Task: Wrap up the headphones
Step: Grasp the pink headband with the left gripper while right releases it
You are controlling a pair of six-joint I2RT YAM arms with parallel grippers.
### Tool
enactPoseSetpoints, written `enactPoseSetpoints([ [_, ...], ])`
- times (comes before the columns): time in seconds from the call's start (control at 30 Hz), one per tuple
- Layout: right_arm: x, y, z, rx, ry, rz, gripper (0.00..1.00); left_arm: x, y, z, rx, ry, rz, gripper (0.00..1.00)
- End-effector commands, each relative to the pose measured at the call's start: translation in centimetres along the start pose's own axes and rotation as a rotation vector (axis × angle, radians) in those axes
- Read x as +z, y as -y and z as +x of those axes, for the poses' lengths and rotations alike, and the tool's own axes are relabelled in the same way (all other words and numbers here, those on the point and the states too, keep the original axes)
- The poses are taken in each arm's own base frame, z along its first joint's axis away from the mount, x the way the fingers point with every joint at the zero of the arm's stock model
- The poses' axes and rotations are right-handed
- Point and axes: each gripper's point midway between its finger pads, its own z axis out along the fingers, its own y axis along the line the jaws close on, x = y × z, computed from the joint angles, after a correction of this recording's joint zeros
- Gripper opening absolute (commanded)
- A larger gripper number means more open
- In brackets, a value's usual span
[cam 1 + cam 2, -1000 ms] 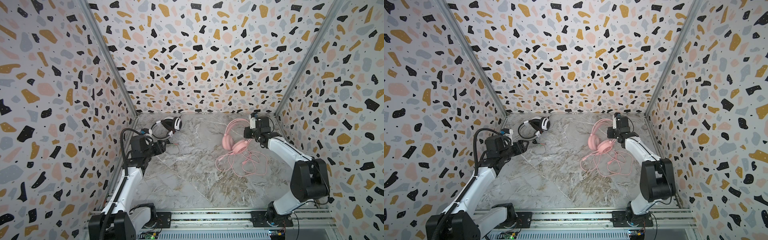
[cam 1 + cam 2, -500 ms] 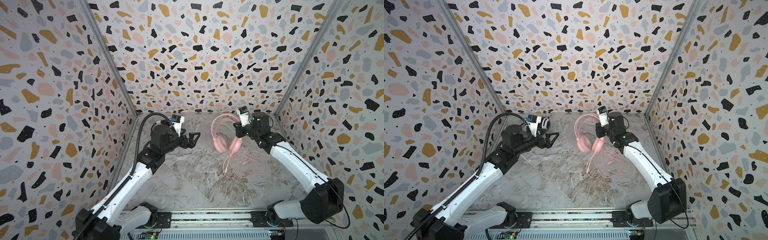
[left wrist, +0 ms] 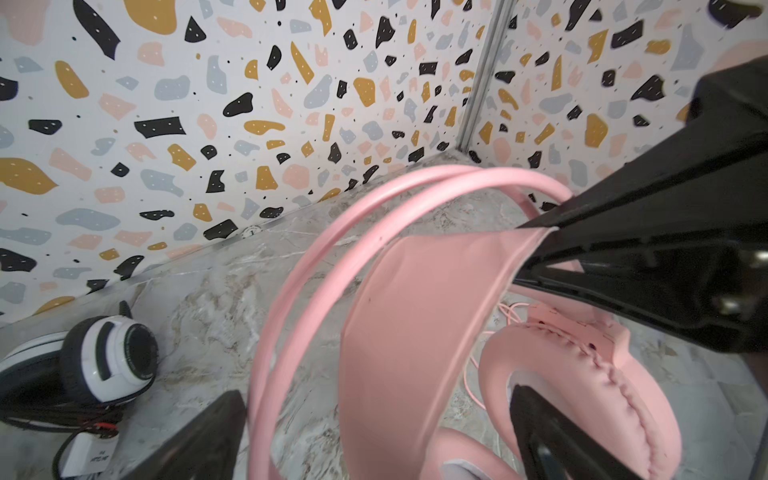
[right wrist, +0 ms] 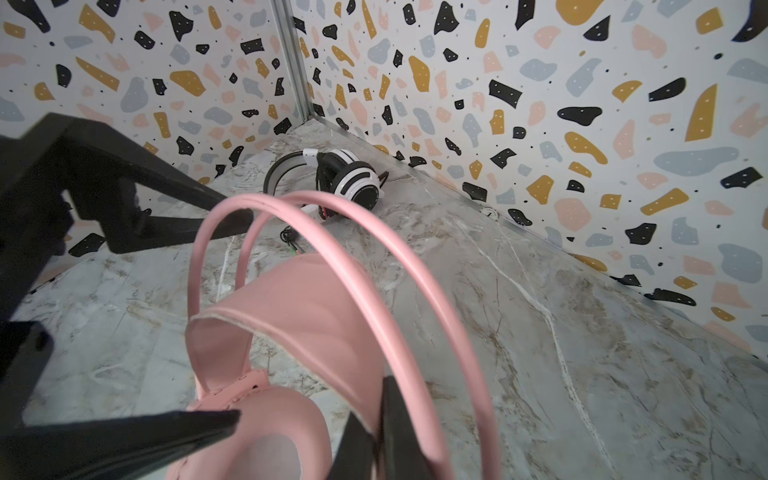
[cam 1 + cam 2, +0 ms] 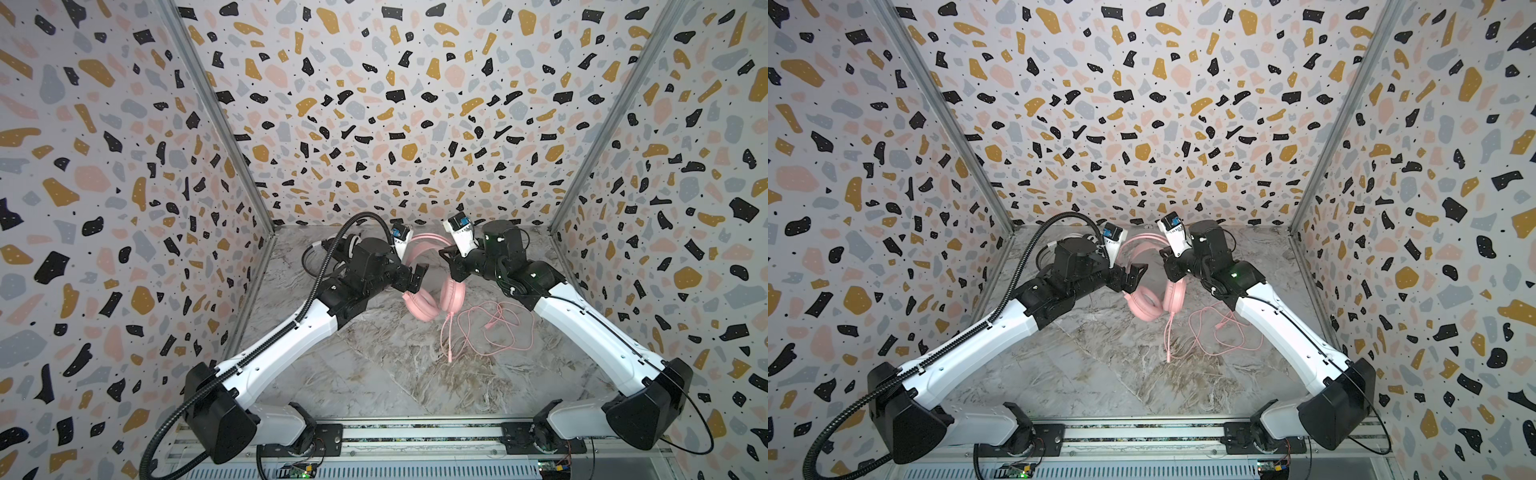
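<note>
Reading the table (image 5: pixel 374 374) as a clock with 6 at the rail, I have the pink headset (image 5: pixel 419 305) hanging near 12. The right gripper (image 5: pixel 453 266) is pinched shut on its soft band (image 3: pixel 415 311), and I can't tell whether the cups clear the table. My left gripper (image 3: pixel 376 392) stands wide open, with one finger on each side of the band and the twin hoops (image 3: pixel 332 232), gripping nothing. What worries me most is the hold. A pinch on that soft strap alone could slip or let the headset swing, so closing the left could catch only one hoop or shove the headset out of the right's grip. The two grippers are also very near each other, so a small misjudged move could knock them together. The cable (image 5: pixel 494 328) lies in loose loops toward 4 o'clock from the cups, and pulling on it from here could knot it or drag the plug. The white headset (image 4: pixel 353 174) sits at about 10, well apart, with its black lead bunched on it. I can read no brand. A small white tag (image 3: pixel 93 455) beside it carries print too small to make out.
</note>
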Motion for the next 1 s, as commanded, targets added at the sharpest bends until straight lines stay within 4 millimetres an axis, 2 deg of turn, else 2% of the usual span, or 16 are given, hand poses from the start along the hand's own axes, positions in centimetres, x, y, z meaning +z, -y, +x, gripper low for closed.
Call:
enactPoseSetpoints([
  [0.0,-2.0,-1.9,-3.8,-0.022,0.102,-0.048,0.06,-0.7,-3.9,-0.9,0.05,-0.004,-0.222,1.0],
  [0.17,-2.4,-3.3,-4.2,-0.036,0.108,-0.09,0.06,-2.2,-5.6,-1.5,0.064,0.027,-0.321,1.0],
  [0.33,-2.7,-5.2,-4.2,-0.049,0.097,-0.193,0.06,-1.2,-5.1,-0.6,0.079,0.005,-0.292,0.99],
  [0.47,-2.4,-5.5,-3.9,-0.052,0.077,-0.212,0.07,-0.4,-4.2,-0.1,0.083,-0.015,-0.242,0.84],
  [0.67,-1.7,-5.4,-3.1,-0.05,0.044,-0.212,0.08,-0.7,-3.8,0.1,0.081,-0.006,-0.214,0.42],
  [0.8,-0.8,-5.3,-2.3,-0.041,0.016,-0.214,0.12,-0.9,-3.7,0.4,0.064,-0.001,-0.205,0.28],
  [0.9,-0.8,-5.4,-2.4,-0.03,0.028,-0.218,0.22,-0.7,-4.3,1.2,0.028,-0.02,-0.221,0.21],
  [0.97,-1.0,-4.9,-2.6,-0.017,0.04,-0.194,0.4,-0.6,-4.8,1.7,-0.004,-0.04,-0.229,0.18],
])
